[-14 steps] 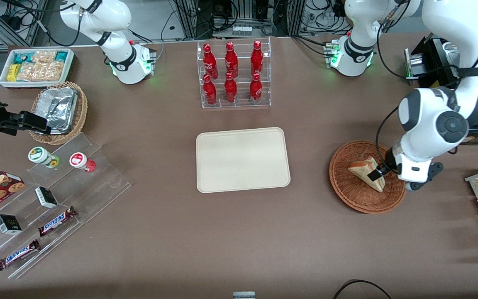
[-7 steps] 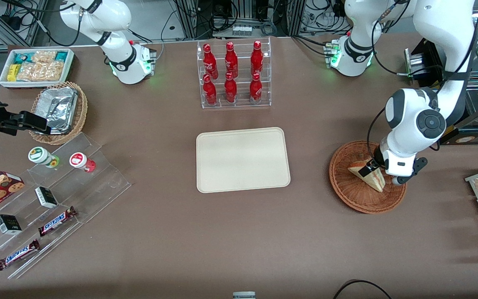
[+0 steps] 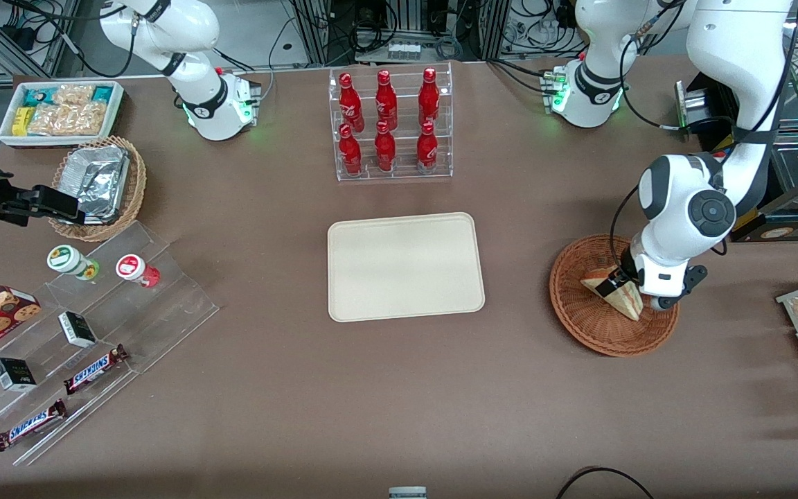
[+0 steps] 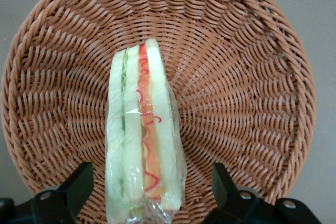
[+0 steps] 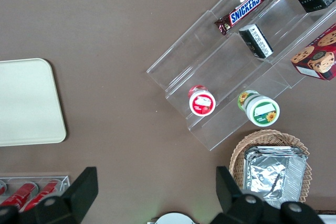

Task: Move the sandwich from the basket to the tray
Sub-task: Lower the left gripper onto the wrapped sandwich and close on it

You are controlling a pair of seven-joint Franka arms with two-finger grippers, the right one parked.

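— Where was it at?
— Grasp step: the pincer [image 4: 144,192] stood spread wide astride the sandwich [image 4: 143,140], gripping nothing; that lay in the basket [image 3: 579,326].
— Next?
— I'd guess closing, lifting, crossing to the tray [image 3: 404,266].

Reddish-brown woven basket [image 4: 252,77], cream tray [image 3: 404,266]

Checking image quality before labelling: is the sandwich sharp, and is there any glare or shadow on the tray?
Left wrist view: sandwich sharp, wrap faintly shiny, open gripper straddling it in the basket. Front view: tray evenly lit, no glare, faint soft shading.
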